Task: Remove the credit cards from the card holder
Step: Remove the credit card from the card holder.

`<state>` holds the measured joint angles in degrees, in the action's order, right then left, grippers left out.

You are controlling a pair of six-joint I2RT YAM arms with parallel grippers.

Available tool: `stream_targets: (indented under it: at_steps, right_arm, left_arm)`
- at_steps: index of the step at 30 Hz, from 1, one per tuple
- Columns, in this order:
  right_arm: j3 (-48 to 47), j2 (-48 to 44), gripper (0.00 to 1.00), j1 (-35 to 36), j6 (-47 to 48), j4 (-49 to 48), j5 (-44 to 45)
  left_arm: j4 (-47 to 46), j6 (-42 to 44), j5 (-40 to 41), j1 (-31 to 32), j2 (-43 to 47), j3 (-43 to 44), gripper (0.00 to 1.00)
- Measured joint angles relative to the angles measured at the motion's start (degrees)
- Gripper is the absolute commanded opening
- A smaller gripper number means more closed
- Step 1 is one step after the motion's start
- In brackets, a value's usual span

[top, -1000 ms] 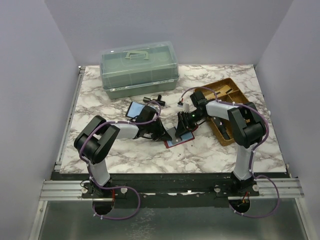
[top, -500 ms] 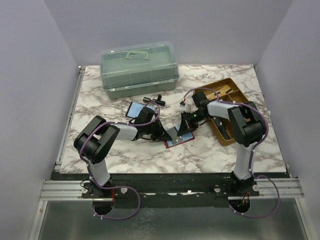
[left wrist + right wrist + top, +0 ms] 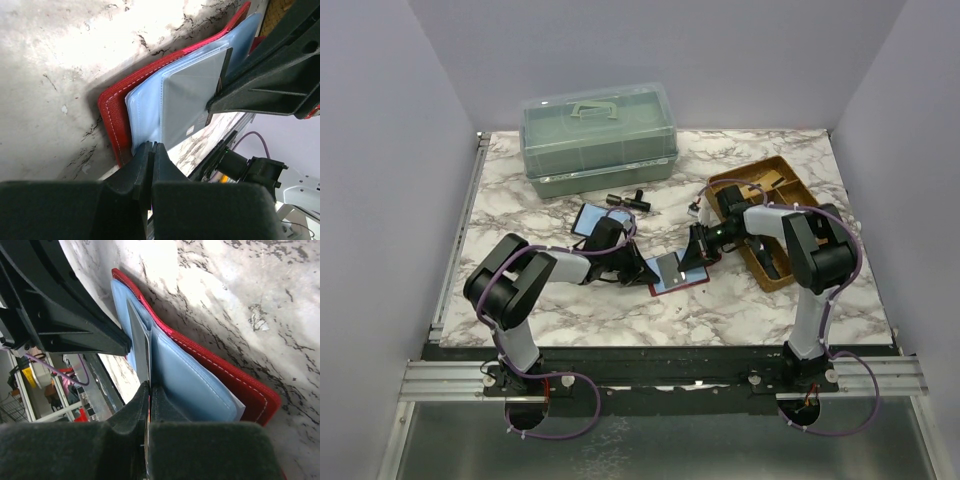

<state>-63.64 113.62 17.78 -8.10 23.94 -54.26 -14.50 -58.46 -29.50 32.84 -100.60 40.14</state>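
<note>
Pinching grey credit card edge-on with right gripper, jaws fully closed on it. Left gripper clamped shut on near rim of card holder, pinning it open on marble table between arms. Card thin, stiff, slick (sleeve plastic may cling); I judge short exposed edge best hold. Holder soft, light, likely drags.

Card holder: red grained leather look, pale stitching; inner sleeves clear glossy plastic. Credit card: smooth grey, slight sheen. Worktop: marble-patterned, smooth. End effector fingers: matt black plastic.
</note>
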Motion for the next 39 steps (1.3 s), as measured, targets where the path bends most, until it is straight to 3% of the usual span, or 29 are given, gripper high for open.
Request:
stream_targets:
  at_steps: [17, 19, 23, 25, 34, 39]
  right_arm:
    - [1.4, -2.0, 0.00, -5.9, 1.7, -0.2, 0.9]
    - [1.4, -2.0, 0.00, -5.9, 2.0, -0.2, 0.9]
    - [2.1, -2.6, 0.00, -5.9, 2.2, -0.8, -2.0]
    - [2.9, -3.5, 0.00, -5.9, 2.2, -1.3, -4.1]
    - [4.5, -8.2, 0.00, -5.9, 1.6, -4.7, -14.8]
    - [4.5, -8.9, 0.00, -5.9, 0.2, -6.0, -18.3]
  left_arm:
    - [-0.7, 0.2, -1.4, -2.6, 0.3, -1.9, 0.03]
    - [-0.6, 0.3, -1.4, -2.8, 0.9, -2.1, 0.11]
    - [0.0, 0.8, -1.4, -3.7, 3.0, -3.7, 0.42]
    - [-0.4, 0.9, -1.5, -3.7, 4.2, -4.1, 0.53]
    - [-5.0, -0.7, -2.2, -4.0, 7.5, -6.7, 0.65]
    - [-15.3, -3.8, -5.2, -4.3, 7.6, -10.6, 0.67]
